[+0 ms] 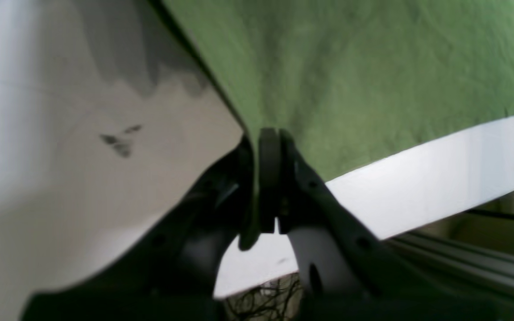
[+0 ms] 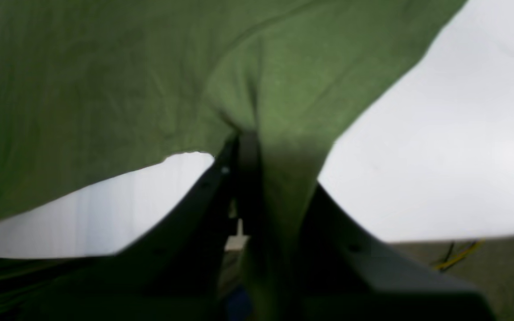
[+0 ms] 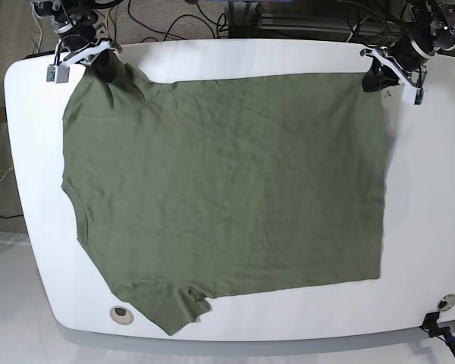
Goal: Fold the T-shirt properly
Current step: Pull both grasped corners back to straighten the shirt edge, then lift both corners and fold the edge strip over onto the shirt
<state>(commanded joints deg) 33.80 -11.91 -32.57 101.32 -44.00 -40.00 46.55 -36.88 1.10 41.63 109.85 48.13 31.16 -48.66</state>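
Closest to the left wrist lens, the left pincer (image 1: 269, 147) has its two dark fingers pressed together with a fold of green cloth pinched between them; the T-shirt (image 1: 373, 76) rises from that pinch and fills the upper right of the view, its hem running as a slanted line over the white tabletop (image 1: 440, 178); to the left of the fingers lies bare pale surface with a soft grey shadow and a small dark mark (image 1: 121, 140).

In the right wrist view the right pincer (image 2: 248, 147) is likewise closed on cloth; the T-shirt (image 2: 105, 89) drapes up and away from it, a strip of fabric runs down between the fingers toward the camera, and the white tabletop (image 2: 440, 156) shows on either side.

From the base view the T-shirt (image 3: 227, 189) lies spread nearly flat across the middle of the white tabletop (image 3: 432, 189), olive green and lightly wrinkled; its straight hem faces that view's right, one sleeve pokes out at the near edge on the lower left, and the other sleeve sits at the far left corner; the right pincer (image 3: 98, 61) grips the cloth at that far left corner, and the left pincer (image 3: 379, 76) grips the far right corner by the hem; both corners are lifted slightly into small peaks; cables (image 3: 174, 19) trail beyond the far edge.
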